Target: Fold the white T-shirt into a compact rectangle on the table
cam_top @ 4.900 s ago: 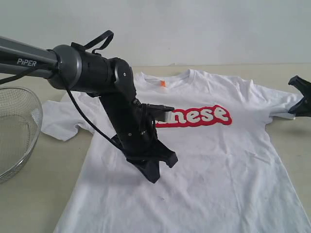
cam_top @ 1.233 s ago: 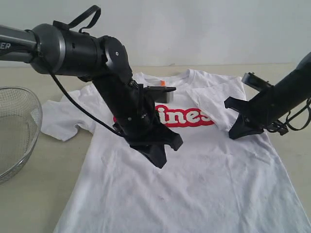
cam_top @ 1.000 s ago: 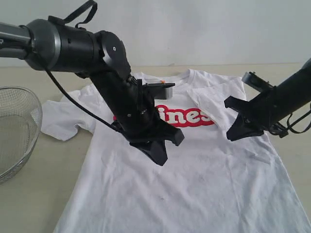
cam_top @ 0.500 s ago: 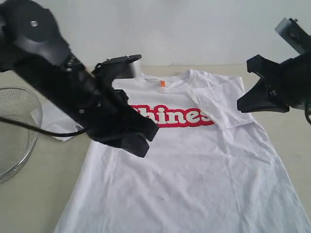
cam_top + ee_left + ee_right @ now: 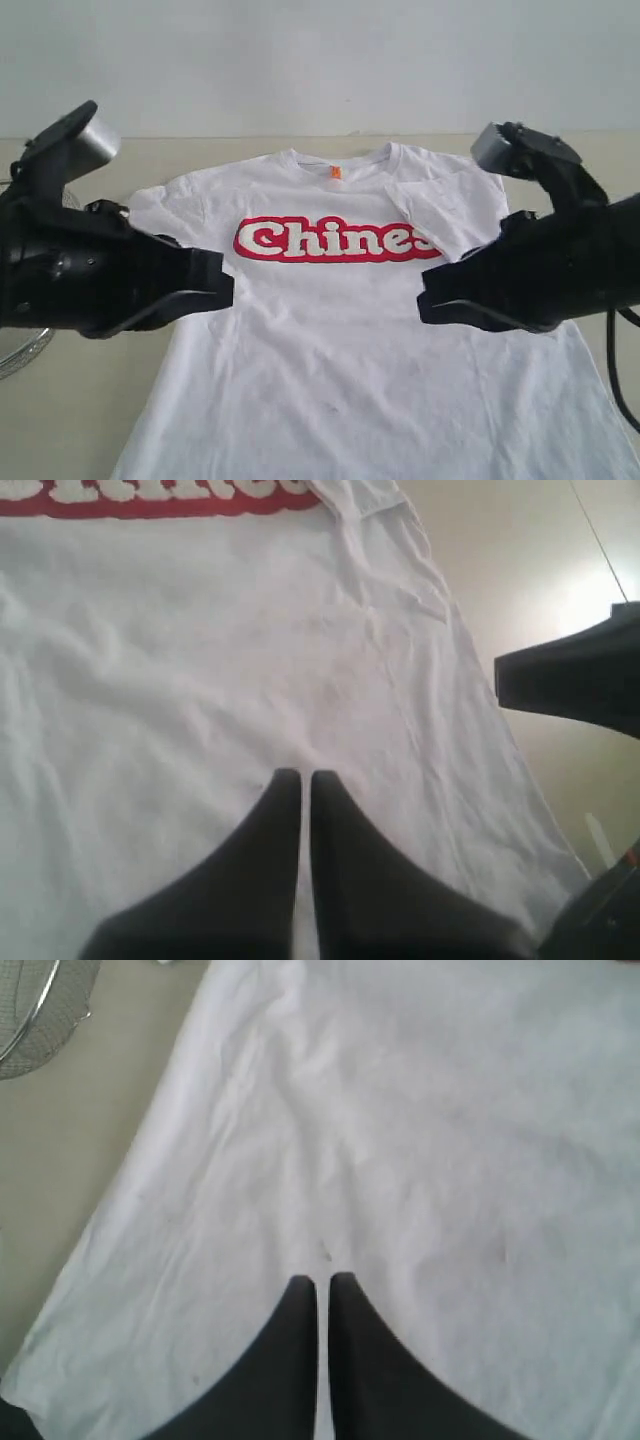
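The white T-shirt (image 5: 330, 350) lies front side up on the table (image 5: 70, 420), showing its red print (image 5: 335, 240) and orange neck tag (image 5: 335, 172). Its right sleeve (image 5: 450, 215) is folded in over the chest and hides the end of the print. My left gripper (image 5: 222, 285) hovers over the shirt's left side, shut and holding nothing (image 5: 305, 775). My right gripper (image 5: 428, 297) hovers over the right side, also shut and holding nothing (image 5: 322, 1280). Both point inward above the shirt's plain body (image 5: 200, 660) (image 5: 420, 1110). The left arm hides the left sleeve.
A round wire-mesh basket (image 5: 18, 352) stands at the left edge, mostly behind my left arm, and its rim (image 5: 40, 1010) shows in the right wrist view. Bare tabletop (image 5: 60, 1160) borders the shirt's hem side. The right arm (image 5: 580, 675) shows in the left wrist view.
The right sleeve was folded in over the chest. Both arms then rose and now hover over the shirt's two sides. Most of the print is uncovered.
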Controlling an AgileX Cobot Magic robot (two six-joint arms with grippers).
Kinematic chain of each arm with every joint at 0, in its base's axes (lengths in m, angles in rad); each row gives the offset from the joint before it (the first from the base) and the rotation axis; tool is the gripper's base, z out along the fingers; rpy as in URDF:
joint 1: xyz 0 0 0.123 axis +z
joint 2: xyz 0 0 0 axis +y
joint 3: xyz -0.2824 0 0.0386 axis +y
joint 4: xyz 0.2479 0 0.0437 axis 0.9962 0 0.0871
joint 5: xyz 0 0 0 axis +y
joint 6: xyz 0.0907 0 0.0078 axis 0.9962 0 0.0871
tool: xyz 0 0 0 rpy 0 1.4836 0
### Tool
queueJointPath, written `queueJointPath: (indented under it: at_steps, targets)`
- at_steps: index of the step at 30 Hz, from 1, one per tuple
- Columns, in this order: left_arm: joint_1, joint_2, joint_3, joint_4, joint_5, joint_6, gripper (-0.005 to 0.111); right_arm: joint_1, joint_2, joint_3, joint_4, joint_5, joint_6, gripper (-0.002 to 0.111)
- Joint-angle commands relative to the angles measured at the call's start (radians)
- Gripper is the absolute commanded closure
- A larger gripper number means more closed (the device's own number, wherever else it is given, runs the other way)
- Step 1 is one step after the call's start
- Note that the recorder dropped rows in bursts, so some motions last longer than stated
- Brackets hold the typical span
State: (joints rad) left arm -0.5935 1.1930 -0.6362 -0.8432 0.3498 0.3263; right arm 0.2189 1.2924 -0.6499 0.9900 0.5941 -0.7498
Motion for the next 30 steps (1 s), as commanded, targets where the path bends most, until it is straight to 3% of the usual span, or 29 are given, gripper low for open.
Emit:
queueJointPath:
  at_steps: [1,6,12,19,21,24,28,30]
  targets:
    - [-0.009,-0.126,0.042,-0.004,-0.019,-0.008,0.102,0.094,0.021,-0.075,-0.015,-0.109,-0.004,0.099]
    - [-0.009,-0.281,0.073,0.012,-0.028,-0.008,0.102,0.12,0.14,-0.238,-0.019,-0.048,0.035,0.075]
    - [0.023,-0.309,0.132,0.078,-0.118,-0.067,0.102,0.13,0.259,-0.336,-0.04,-0.023,0.034,0.075]
    - [0.19,-0.126,0.084,0.244,-0.137,-0.065,0.101,0.13,0.265,-0.336,-0.065,-0.029,0.034,0.075]
    - [0.226,-0.058,0.047,0.291,-0.113,-0.048,0.096,0.13,0.265,-0.336,-0.072,0.0,0.034,0.075]
    - [0.26,0.076,-0.033,0.294,-0.076,-0.059,0.075,0.13,0.265,-0.336,-0.087,0.02,0.034,0.075]
    - [0.283,0.241,-0.132,0.138,-0.062,-0.128,0.047,0.13,0.265,-0.336,-0.087,0.016,0.034,0.075]
    - [0.283,0.305,-0.17,0.061,-0.073,-0.13,0.042,0.13,0.265,-0.336,-0.087,0.016,0.034,0.075]
